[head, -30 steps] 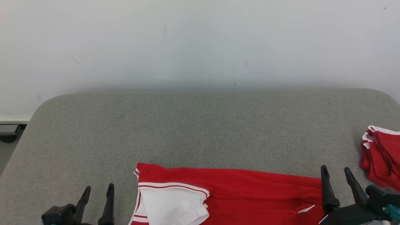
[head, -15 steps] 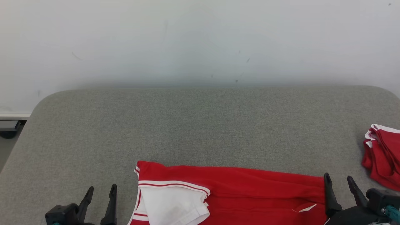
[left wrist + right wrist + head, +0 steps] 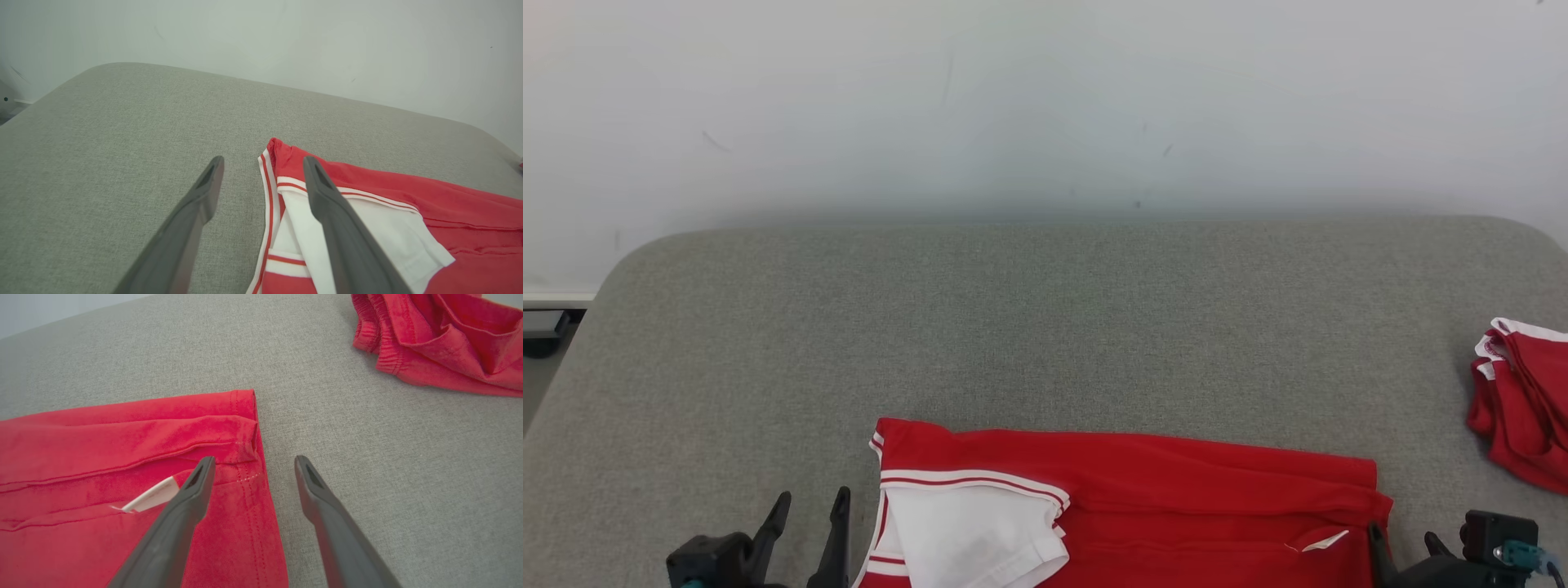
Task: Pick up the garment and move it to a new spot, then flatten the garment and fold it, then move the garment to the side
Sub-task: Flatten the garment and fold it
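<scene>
The garment (image 3: 1176,490) is a red shirt with a white, red-striped sleeve, lying flat along the near edge of the grey surface; it also appears in the left wrist view (image 3: 408,204) and the right wrist view (image 3: 122,449). My left gripper (image 3: 810,511) stands open just left of the sleeve end, and its two fingers straddle the garment's striped edge (image 3: 263,171). My right gripper (image 3: 1405,543) is open at the garment's right hem, one finger over the red cloth and one over bare fabric (image 3: 253,463). Nothing is held.
A second red garment (image 3: 1523,400) lies bunched at the right edge of the grey padded surface (image 3: 1045,327), also seen at the top right of the right wrist view (image 3: 433,343). A white wall stands behind. The floor shows at far left.
The right gripper has drawn back toward the near edge, uncovering the garment's right hem. The left gripper has shifted right, closer to the sleeve. The camera has tilted a little.
</scene>
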Robot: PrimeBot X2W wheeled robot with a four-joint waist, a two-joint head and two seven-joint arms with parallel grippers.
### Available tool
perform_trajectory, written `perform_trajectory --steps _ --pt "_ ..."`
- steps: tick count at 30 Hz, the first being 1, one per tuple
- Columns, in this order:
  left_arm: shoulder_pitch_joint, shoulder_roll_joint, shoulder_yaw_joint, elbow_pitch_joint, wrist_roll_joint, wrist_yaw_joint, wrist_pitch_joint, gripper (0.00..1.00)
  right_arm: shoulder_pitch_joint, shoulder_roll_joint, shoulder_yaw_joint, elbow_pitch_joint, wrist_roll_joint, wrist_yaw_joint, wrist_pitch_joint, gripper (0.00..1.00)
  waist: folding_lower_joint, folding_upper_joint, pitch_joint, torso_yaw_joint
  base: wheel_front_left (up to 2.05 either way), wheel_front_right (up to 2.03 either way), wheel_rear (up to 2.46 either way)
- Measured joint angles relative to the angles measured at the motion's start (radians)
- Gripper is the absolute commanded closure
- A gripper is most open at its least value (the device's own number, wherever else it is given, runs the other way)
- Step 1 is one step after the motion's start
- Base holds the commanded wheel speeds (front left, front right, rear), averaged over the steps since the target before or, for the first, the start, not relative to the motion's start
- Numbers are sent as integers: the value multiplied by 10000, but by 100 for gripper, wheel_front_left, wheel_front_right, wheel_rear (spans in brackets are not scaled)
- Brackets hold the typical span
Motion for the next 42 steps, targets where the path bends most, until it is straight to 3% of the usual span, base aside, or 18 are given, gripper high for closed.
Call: perform_trajectory --steps 26,41,42 --pt "-179 19 -134 -46 10 -4 217 0 -1357 345 -203 2138 6 -142 558 0 0 0 322 313 0 0 0" --pt "-184 21 -142 -52 10 -4 291 0 -1802 351 -364 2757 6 -203 594 0 0 0 337 325 0 0 0" --pt "-184 21 -142 -52 10 -4 291 0 -1832 353 -393 2794 6 -203 594 45 0 0 335 323 0 0 0"
